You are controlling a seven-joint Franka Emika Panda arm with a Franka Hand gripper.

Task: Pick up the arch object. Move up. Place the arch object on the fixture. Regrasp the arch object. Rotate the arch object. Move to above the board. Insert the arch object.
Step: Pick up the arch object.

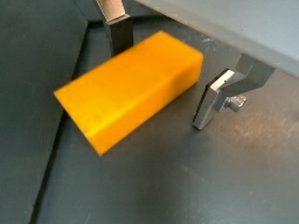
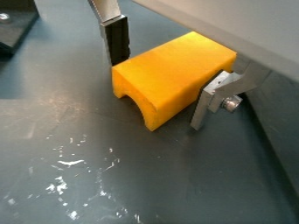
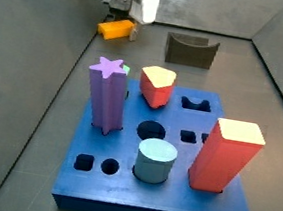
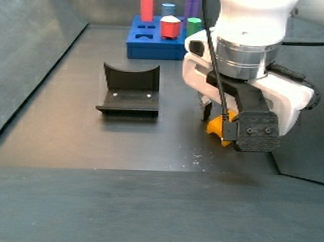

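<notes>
The gripper (image 2: 163, 80) is down at the floor with its two silver fingers set wide apart on either side of the arch object (image 2: 173, 77); the jaws straddle the piece without closing on it. One finger (image 1: 115, 31) stands by the far long side of the arch object (image 1: 128, 87), the opposite finger (image 1: 216, 96) just beside its near corner. The yellow-orange block lies flat on the dark grey floor (image 2: 82, 166), and a wrist view shows the curved cut-out in its lower edge. In a side view the gripper (image 3: 119, 20) sits at the far left of the workspace, with the arch object (image 3: 113, 28) below it and near the grey side wall (image 3: 25, 49). The fixture (image 3: 190, 50) stands well apart to one side, its scooped top bare. The board (image 3: 160, 181) lies nearer the camera, a blue slab carrying a purple star peg (image 3: 106, 94), a red peg with a yellow top (image 3: 157, 87), a pale blue cylinder (image 3: 156, 162) and a tall red block (image 3: 227, 156). In a side view the gripper (image 4: 226, 123) hangs beneath the white arm (image 4: 251, 36), the arch object (image 4: 220, 128) partly hidden behind it.
</notes>
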